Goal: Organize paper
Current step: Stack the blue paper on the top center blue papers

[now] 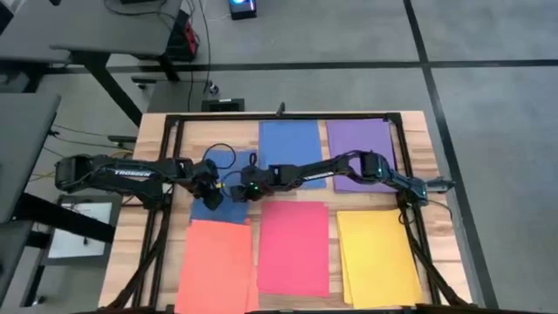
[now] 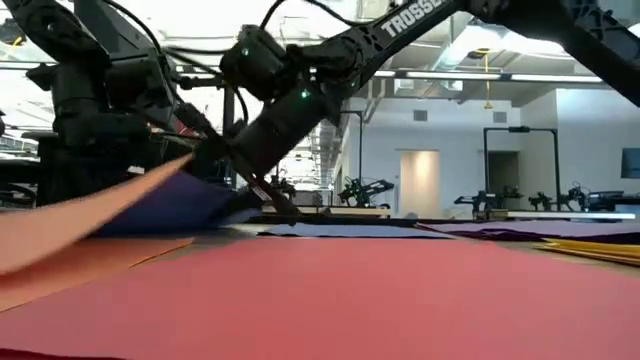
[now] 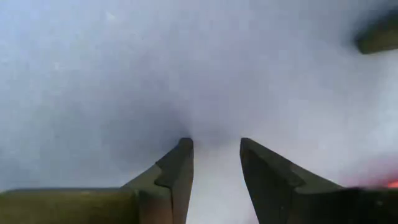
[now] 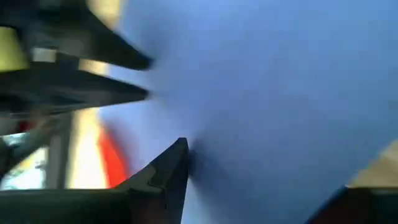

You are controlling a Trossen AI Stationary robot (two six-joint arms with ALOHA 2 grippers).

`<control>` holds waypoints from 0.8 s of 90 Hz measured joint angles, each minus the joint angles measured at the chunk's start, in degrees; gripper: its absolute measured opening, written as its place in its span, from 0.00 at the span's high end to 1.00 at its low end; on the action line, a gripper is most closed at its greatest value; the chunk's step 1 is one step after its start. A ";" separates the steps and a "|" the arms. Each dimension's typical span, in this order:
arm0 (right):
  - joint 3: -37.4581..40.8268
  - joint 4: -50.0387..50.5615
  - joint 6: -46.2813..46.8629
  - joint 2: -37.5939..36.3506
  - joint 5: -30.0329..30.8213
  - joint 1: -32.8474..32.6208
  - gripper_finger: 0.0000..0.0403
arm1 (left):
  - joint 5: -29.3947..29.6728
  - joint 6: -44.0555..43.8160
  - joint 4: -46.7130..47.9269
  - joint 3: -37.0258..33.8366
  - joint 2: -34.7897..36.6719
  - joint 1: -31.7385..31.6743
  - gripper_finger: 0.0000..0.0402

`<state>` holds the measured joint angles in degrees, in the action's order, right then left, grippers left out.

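Observation:
Five sheets of paper lie flat on the table: blue point(image 1: 288, 144) and purple point(image 1: 359, 146) at the far side, salmon-orange point(image 1: 218, 262), pink-red point(image 1: 294, 247) and yellow point(image 1: 377, 255) at the near side. A darker blue sheet point(image 1: 218, 209) lies left of centre, and its left part curves up off the table point(image 2: 170, 205). My left gripper point(image 1: 207, 185) points down at it, open point(image 3: 216, 146). My right gripper point(image 1: 237, 188) slants down at the sheet's right part point(image 2: 270, 200), its fingers wide apart point(image 4: 264, 174). My left gripper comes from above, pointing down, and its two parted fingertips point(image 3: 180, 152) stand against the darker blue sheet's face point(image 3: 214, 124), with nothing between them. My right gripper slants down from the table's right side over that sheet point(image 4: 267, 81); I cannot tell whether it touches it.
A black frame point(image 1: 174, 131) runs round the table's working area. The salmon-orange sheet's near edge curls up close to the low camera point(image 2: 80, 220). Desks and cables stand on the floor beyond the far edge point(image 1: 131, 44).

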<state>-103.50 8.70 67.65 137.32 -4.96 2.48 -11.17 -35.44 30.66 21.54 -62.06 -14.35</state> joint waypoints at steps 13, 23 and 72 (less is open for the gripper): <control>-0.13 -2.18 1.48 -0.02 -0.45 0.02 0.72 | -0.56 0.58 -0.14 0.12 -0.02 0.00 0.71; -0.13 -2.28 -0.49 -0.02 -0.15 0.58 0.93 | -0.54 1.93 1.37 1.79 0.63 0.02 0.71; -0.20 26.78 -15.37 -16.66 5.49 14.71 1.00 | 6.77 11.18 19.07 15.39 5.97 -0.02 0.71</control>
<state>-103.70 35.48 52.28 120.66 0.53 17.19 -4.40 -24.26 49.73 36.93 -56.09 -14.37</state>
